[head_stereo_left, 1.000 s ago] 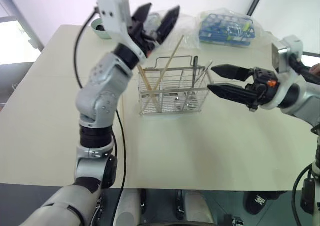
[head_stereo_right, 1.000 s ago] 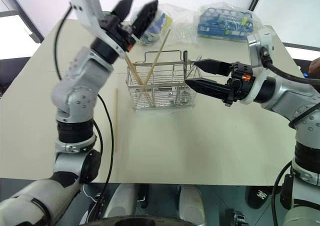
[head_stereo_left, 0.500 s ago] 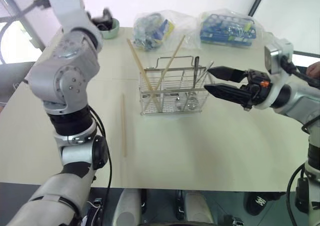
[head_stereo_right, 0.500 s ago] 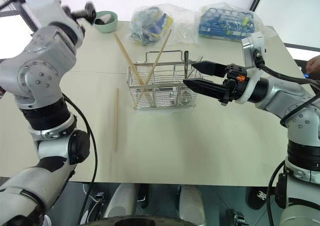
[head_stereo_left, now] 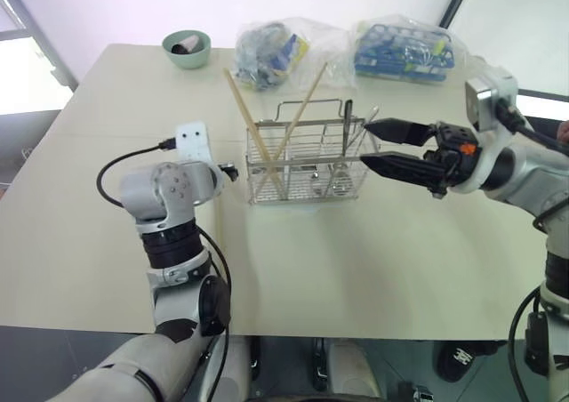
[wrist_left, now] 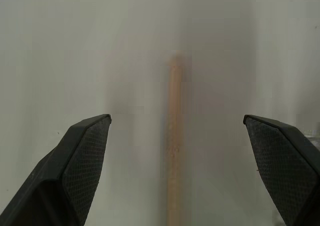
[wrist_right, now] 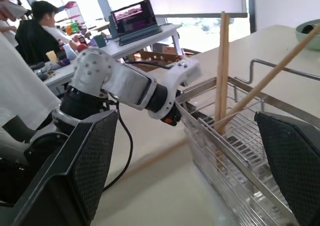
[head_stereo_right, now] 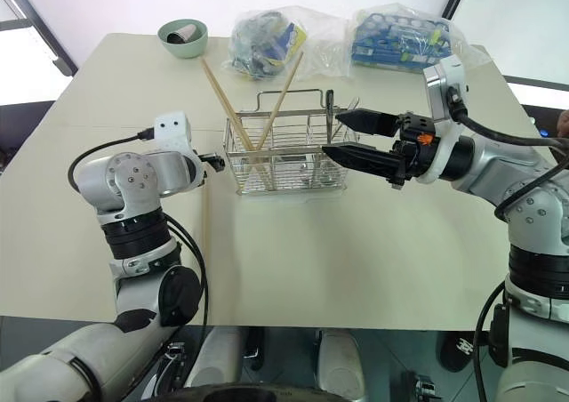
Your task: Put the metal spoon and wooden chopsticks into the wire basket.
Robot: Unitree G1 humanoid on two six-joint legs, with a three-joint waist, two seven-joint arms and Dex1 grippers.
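The wire basket point(head_stereo_left: 307, 157) stands mid-table. Two wooden chopsticks point(head_stereo_left: 253, 131) lean crossed inside it, and the metal spoon point(head_stereo_left: 348, 126) stands upright at its right end. A third chopstick point(wrist_left: 173, 151) lies flat on the table left of the basket. My left gripper point(wrist_left: 176, 118) hangs low over this stick, open, with the stick between its fingers and apart from both. My right gripper point(head_stereo_left: 365, 142) hovers open at the basket's right end, pointing left, holding nothing.
A green bowl point(head_stereo_left: 187, 48) sits at the back left. Two clear plastic bags of blue items point(head_stereo_left: 276, 51) point(head_stereo_left: 404, 51) lie behind the basket. A person point(wrist_right: 35, 23) sits at a desk with a laptop point(wrist_right: 135, 16) beyond the table.
My left arm has swung down from above the basket to just over the table on its left, turning its gripper down onto the lying chopstick. The right gripper has stayed put.
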